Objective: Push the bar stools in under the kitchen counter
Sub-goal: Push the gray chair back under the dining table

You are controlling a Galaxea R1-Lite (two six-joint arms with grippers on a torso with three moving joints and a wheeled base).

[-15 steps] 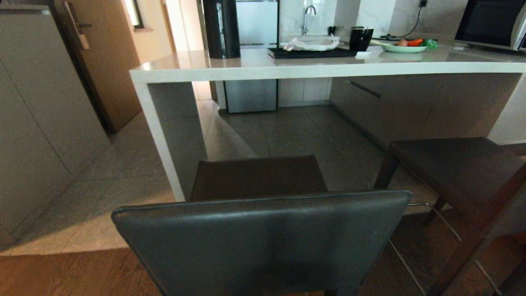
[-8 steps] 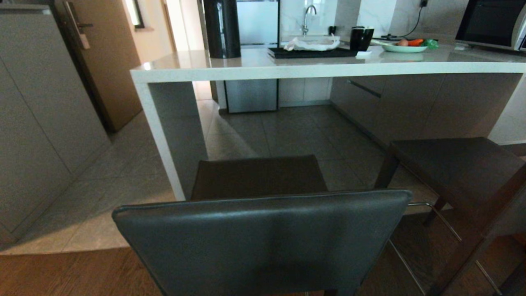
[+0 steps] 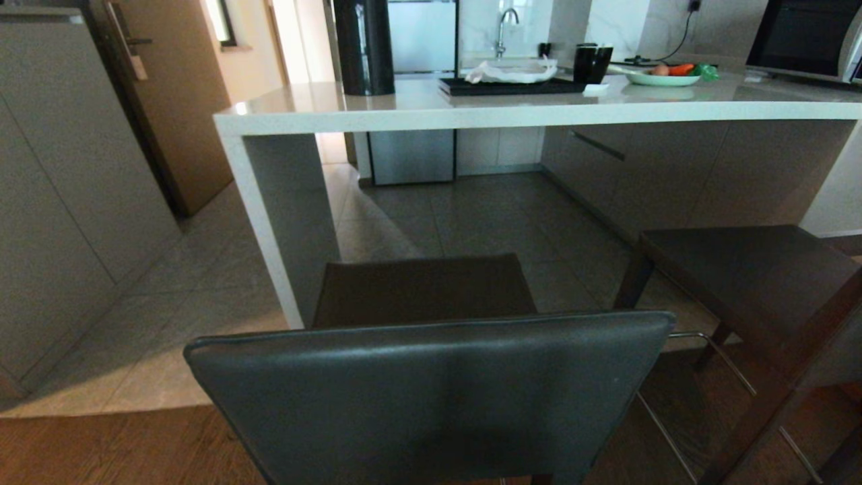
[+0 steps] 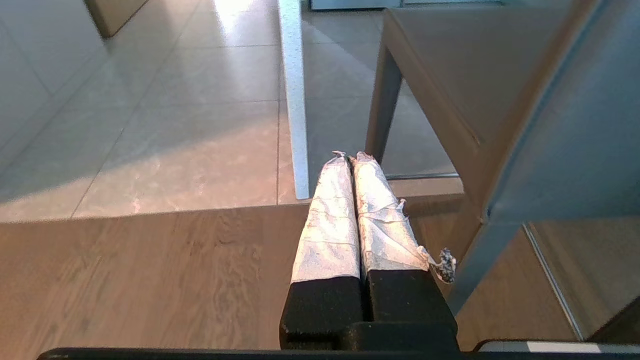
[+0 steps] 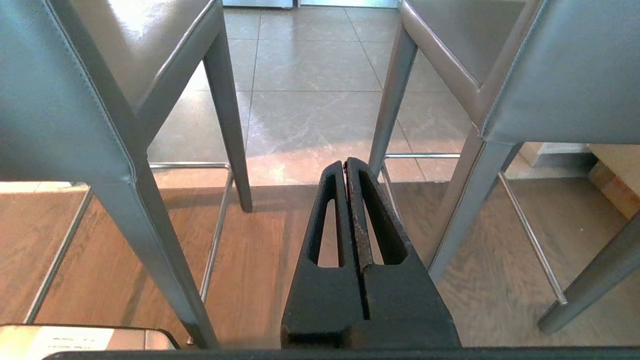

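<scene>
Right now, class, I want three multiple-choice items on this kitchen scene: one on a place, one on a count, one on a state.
1. Where is the green plate?
A. on the kitchen counter
B. on a stool seat
C. on the floor

2. How many bar stools show?
A. one
B. two
C. four

3. How is the right pincer?
A. wide open
B. gripping a leg
C. shut, empty

Answers: 1 A, it sits on the slab top; 2 B, the second stool stands to the right; 3 C, fingers pressed together in the gap.

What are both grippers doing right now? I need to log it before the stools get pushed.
Left gripper: closed, holding nothing.
Right gripper: closed, holding nothing.
</scene>
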